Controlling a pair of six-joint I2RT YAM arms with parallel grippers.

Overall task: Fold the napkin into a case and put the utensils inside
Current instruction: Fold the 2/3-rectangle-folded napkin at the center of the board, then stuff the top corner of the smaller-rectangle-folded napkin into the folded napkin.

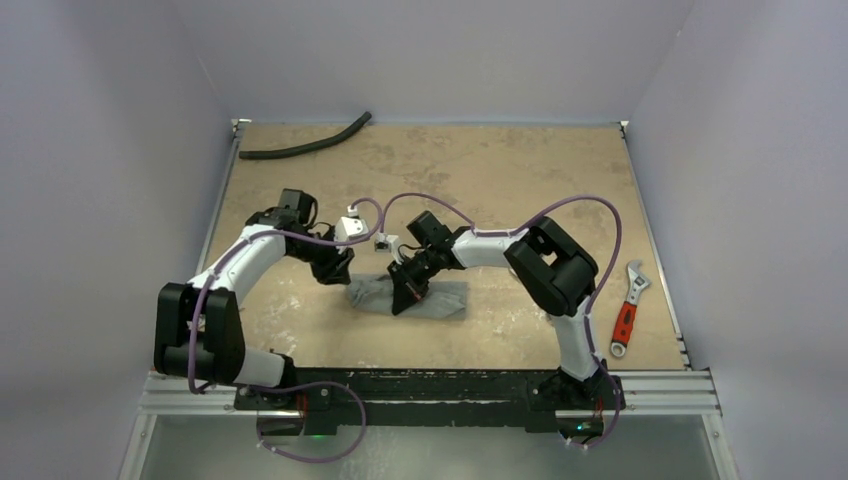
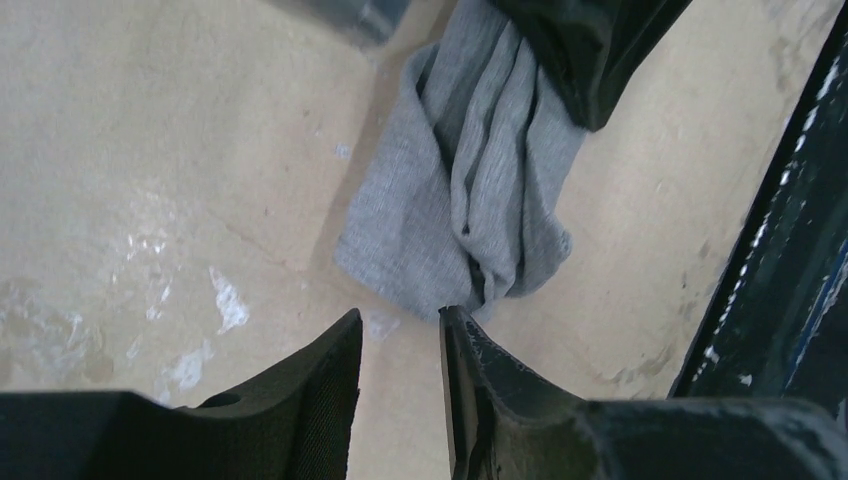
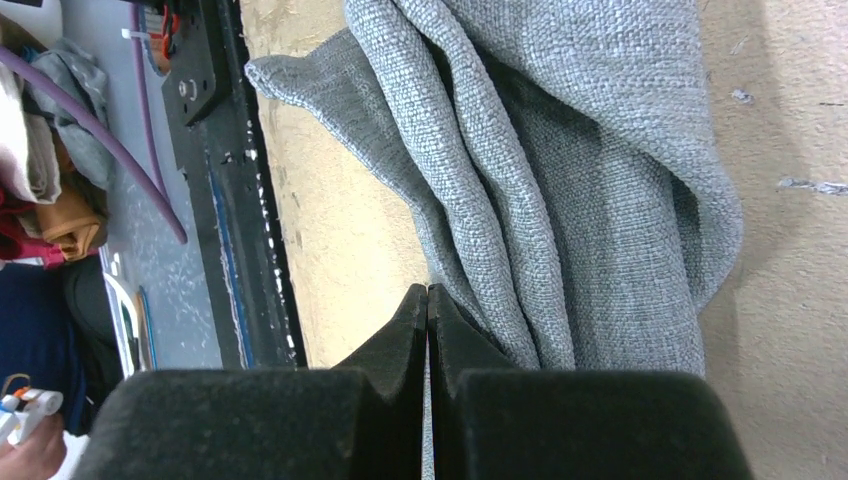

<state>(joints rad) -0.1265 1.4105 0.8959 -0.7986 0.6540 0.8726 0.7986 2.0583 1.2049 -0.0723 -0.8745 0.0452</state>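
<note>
Napkin (image 1: pixel 445 298) bunched, wrinkled, centre of top view on worktop (image 1: pixel 500 180). Left gripper (image 2: pixel 400 325) jaws apart, empty, just beside crumpled end. Right gripper (image 3: pixel 428 300) jaws closed, tips against fold. Best: smooth wrinkles first, pinch one corner layer, fold flat.

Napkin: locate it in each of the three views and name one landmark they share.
Top external: the napkin lies bunched near the middle of the picture.
Left wrist: upper middle, reaching down almost to the left claw.
Right wrist: it fills the upper right.
Shared landmark: the black right claw, shut, at the napkin in all three views.
</note>
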